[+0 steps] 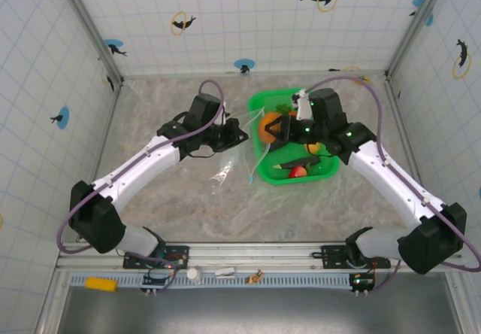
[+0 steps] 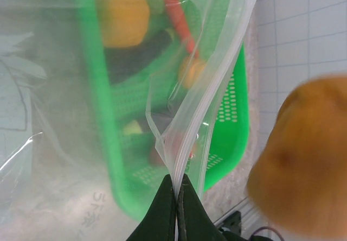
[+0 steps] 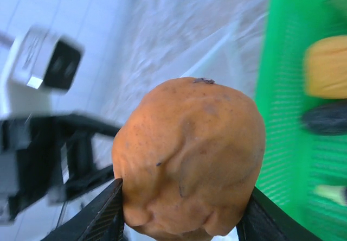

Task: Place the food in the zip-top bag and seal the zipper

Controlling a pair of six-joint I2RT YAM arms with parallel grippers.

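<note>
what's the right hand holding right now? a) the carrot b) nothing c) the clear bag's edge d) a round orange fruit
d: the right hand grips a round orange fruit from both sides, beside the green basket; the zip-top bag has its edge pinched by the left hand instead.

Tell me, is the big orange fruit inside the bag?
Out. The right gripper holds the orange fruit between its fingers, outside the zip-top bag pinched by the left gripper.
</note>
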